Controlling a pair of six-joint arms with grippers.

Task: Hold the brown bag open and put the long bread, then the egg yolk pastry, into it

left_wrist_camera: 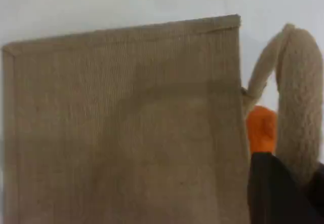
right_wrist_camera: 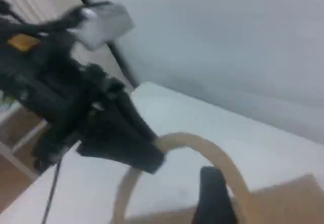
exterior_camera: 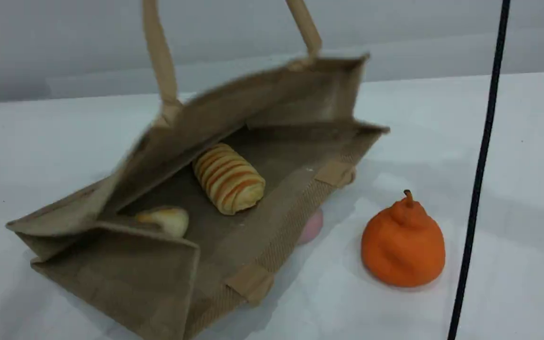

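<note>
Inside the woven brown bag (exterior_camera: 125,278) I see ridged long bread (exterior_camera: 228,178), domed egg yolk pastry (exterior_camera: 168,218); left gripper (right_wrist_camera: 149,153) pinches its handle (exterior_camera: 161,61), right gripper (right_wrist_camera: 215,196) unclear.

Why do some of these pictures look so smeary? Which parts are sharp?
Scene view: the brown bag has a smeared raised wall, while the long bread and orange fruit look fairly crisp. Left wrist view: soft all over, weave barely visible. Right wrist view: blurriest, the handle loop and dark arm smudged.
</note>
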